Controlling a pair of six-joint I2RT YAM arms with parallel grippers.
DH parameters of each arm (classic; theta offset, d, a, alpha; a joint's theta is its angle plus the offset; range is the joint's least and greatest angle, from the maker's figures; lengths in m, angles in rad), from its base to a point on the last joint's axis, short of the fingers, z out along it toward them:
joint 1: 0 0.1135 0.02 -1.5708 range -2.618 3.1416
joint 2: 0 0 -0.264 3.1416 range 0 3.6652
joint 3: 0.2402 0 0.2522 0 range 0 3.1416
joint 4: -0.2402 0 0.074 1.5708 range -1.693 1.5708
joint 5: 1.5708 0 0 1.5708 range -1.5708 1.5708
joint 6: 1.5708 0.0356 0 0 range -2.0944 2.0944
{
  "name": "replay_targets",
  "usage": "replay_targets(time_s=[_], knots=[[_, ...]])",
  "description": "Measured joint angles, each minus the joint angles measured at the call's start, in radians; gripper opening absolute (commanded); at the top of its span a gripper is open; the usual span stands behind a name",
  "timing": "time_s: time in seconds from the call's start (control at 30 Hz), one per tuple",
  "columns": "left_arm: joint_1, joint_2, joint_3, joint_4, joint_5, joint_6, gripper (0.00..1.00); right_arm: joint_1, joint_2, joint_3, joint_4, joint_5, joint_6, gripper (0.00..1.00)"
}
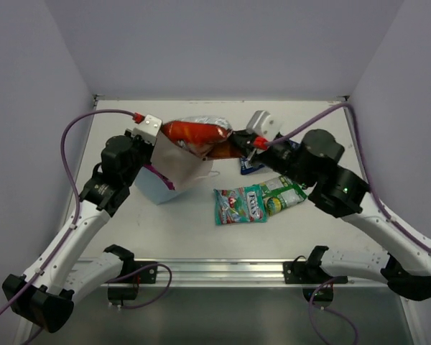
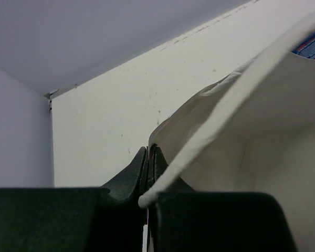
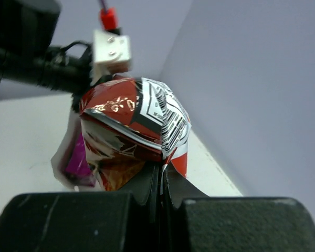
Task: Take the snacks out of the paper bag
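Observation:
The light blue paper bag (image 1: 160,188) lies tipped on the table, its white inside (image 2: 273,136) facing right. My left gripper (image 1: 152,136) is shut on the bag's rim (image 2: 148,153), and a white string handle (image 2: 226,105) runs across its fingers. My right gripper (image 1: 238,142) is shut on the edge of a red-white snack packet (image 1: 196,132), which hangs in the air over the bag's mouth (image 3: 131,121). A magenta packet (image 1: 158,175) shows inside the bag (image 3: 76,160). Teal (image 1: 239,205), green (image 1: 284,194) and dark blue (image 1: 250,167) packets lie on the table to the right.
The white table (image 1: 201,237) has walls at the back and on both sides. Purple cables (image 1: 93,115) loop from both arms. A metal rail (image 1: 215,269) runs along the near edge. In the right wrist view the left arm's wrist (image 3: 37,68) is close behind the red packet.

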Motion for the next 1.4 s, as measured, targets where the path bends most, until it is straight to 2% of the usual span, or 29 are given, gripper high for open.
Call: replay_targets(time_s=[0.17, 0.3, 0.43, 0.7, 0.73, 0.77, 0.8, 0.83, 0.87, 0.9, 1.07, 1.27, 1.4], knots=[[0.000, 0.020, 0.000, 0.003, -0.106, -0.006, 0.00, -0.204, -0.097, -0.030, 0.065, 0.026, 0.087, 0.00], [0.000, 0.021, 0.000, 0.003, -0.145, -0.007, 0.00, -0.345, -0.058, -0.049, 0.102, 0.030, 0.128, 0.00], [0.000, 0.020, 0.000, 0.003, -0.154, -0.007, 0.00, -0.405, 0.109, -0.050, 0.158, 0.008, 0.140, 0.00], [0.000, 0.000, 0.000, -0.014, -0.132, -0.006, 0.00, -0.423, 0.612, -0.027, 0.306, 0.020, 0.094, 0.00], [0.000, -0.004, 0.000, -0.018, -0.129, -0.006, 0.00, -0.422, 0.663, -0.026, 0.326, 0.027, 0.088, 0.04], [0.000, -0.011, 0.000, -0.021, -0.126, -0.006, 0.00, -0.422, 0.705, -0.026, 0.337, 0.035, 0.085, 0.13], [0.000, -0.018, 0.000, -0.025, -0.121, -0.006, 0.00, -0.422, 0.740, -0.026, 0.343, 0.036, 0.087, 0.35], [0.000, -0.025, 0.000, -0.029, -0.117, -0.006, 0.00, -0.422, 0.763, -0.026, 0.343, 0.033, 0.093, 0.46], [0.000, -0.032, 0.000, -0.034, -0.111, -0.006, 0.00, -0.422, 0.772, -0.026, 0.338, 0.026, 0.095, 0.68], [0.000, -0.038, 0.000, -0.037, -0.105, -0.006, 0.00, -0.420, 0.772, -0.027, 0.327, 0.014, 0.094, 0.74], [0.000, -0.050, 0.000, -0.039, -0.066, -0.005, 0.00, -0.380, 0.632, -0.031, 0.235, 0.006, 0.114, 0.87], [0.000, -0.047, 0.000, -0.045, -0.050, -0.006, 0.00, -0.230, 0.352, 0.083, 0.035, 0.019, 0.207, 0.86], [0.000, -0.039, 0.000, -0.043, -0.040, -0.006, 0.00, -0.097, 0.230, 0.143, 0.020, 0.019, 0.329, 0.83]])
